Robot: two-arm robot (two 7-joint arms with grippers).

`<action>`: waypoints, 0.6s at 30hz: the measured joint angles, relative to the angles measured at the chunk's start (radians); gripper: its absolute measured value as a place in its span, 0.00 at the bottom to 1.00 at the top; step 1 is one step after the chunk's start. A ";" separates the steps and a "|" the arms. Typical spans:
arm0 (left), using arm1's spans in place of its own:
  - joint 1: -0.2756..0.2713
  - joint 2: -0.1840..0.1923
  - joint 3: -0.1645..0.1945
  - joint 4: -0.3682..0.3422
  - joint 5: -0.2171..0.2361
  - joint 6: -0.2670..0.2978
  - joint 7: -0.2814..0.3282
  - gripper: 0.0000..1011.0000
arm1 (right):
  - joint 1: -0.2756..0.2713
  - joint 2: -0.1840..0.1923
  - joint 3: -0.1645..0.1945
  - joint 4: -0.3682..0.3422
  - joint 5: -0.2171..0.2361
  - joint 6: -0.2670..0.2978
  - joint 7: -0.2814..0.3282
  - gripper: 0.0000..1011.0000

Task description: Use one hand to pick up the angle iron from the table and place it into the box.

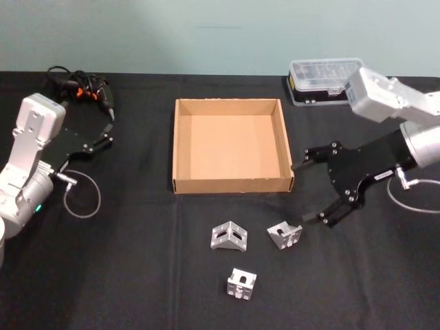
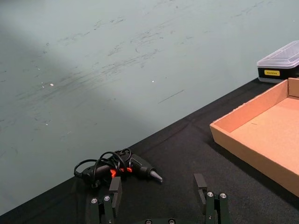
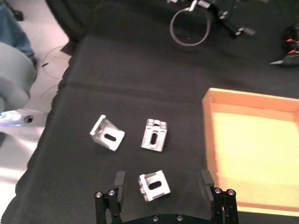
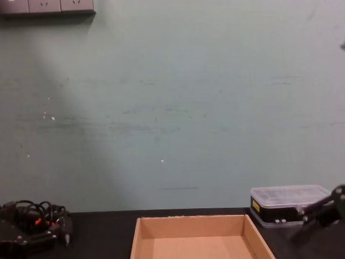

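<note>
right gripper (image 1: 302,194), right of centre in head view: fingers spread wide, nothing held, lower fingertip just beside nearest angle iron (image 1: 284,234), lower centre of table (image 1: 124,275). second angle iron (image 1: 229,236) near on its left, third angle iron (image 1: 241,284) below. risks: off-centre closure tipping the bracket or skidding it into its neighbour; slip on sloped faces. box (image 1: 230,184), centre, empty; front wall a likely snag. left gripper (image 1: 106,135), far left, parked, fingers apart.

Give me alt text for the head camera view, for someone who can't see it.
The open right gripper hovers above the rightmost angle iron, one of three on the black table in front of an empty cardboard box. The left gripper sits parked at far left.
</note>
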 joint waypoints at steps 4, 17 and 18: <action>0.000 0.000 0.000 0.000 0.000 0.000 0.000 0.99 | 0.015 -0.012 -0.030 0.016 -0.007 -0.003 0.024 0.99; 0.000 0.000 0.000 0.000 0.000 0.000 0.000 0.99 | 0.071 -0.051 -0.119 0.068 -0.049 -0.031 0.075 0.99; 0.000 0.000 0.000 0.000 0.000 0.000 0.000 0.99 | 0.073 -0.053 -0.122 0.071 -0.051 -0.033 0.076 0.99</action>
